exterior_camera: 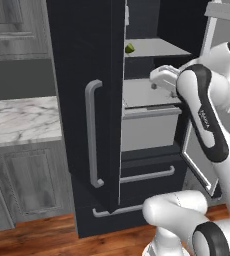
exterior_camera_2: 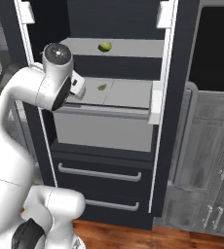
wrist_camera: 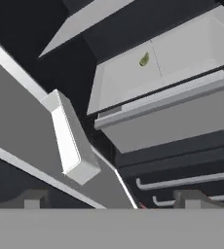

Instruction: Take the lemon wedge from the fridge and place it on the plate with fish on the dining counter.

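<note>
Nearest you, the arm [exterior_camera_2: 16,146] fills the foreground and its elbow hides part of the open fridge [exterior_camera_2: 114,121]. The end effector [wrist_camera: 111,197] stands wide with nothing between its fingertips [wrist_camera: 33,198], barely visible at the hand view's bottom. The lemon wedge [exterior_camera_2: 102,87] lies on the lower shelf [exterior_camera_2: 128,95]; a rounder green fruit [exterior_camera_2: 104,46] sits on the shelf above.
</note>
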Controlling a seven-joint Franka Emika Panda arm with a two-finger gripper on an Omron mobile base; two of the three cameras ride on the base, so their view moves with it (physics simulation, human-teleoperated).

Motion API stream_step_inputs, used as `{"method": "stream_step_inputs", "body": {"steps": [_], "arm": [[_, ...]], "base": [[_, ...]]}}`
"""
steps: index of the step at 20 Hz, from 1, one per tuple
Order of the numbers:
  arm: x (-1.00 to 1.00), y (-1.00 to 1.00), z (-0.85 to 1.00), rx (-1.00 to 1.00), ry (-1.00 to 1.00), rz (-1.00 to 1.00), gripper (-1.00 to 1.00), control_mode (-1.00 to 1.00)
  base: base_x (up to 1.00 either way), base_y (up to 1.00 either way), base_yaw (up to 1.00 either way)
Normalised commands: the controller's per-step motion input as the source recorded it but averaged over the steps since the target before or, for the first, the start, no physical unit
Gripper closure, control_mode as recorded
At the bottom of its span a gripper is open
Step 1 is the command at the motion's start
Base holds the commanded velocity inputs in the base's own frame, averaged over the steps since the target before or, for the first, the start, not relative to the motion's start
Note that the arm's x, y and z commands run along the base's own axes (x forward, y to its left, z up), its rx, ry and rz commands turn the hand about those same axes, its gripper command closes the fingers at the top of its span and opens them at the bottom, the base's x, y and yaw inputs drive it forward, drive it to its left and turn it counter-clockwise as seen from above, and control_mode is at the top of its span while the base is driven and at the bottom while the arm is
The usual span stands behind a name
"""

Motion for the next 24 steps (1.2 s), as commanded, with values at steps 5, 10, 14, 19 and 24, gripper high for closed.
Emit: {"method": "stream_step_inputs", "body": {"steps": [5, 10, 14, 19, 24], "arm": [[0.81, 0.29, -0.16, 0.08, 0.04, 0.21, -1.00, -1.00], [0.47, 0.57, -0.11, 0.01, 0.02, 0.18, -1.00, -1.00], [0.34, 0.52, -0.16, 0.02, 0.01, 0.20, -1.00, -1.00], [0.21, 0.52, -0.19, 0.03, 0.00, 0.21, -1.00, -1.00], [0.08, 0.77, -0.09, 0.00, 0.00, 0.21, -1.00, -1.00]], "base": [[0.00, 0.00, 0.00], [0.00, 0.00, 0.00], [0.00, 0.00, 0.00], [0.00, 0.00, 0.00], [0.00, 0.00, 0.00]]}}
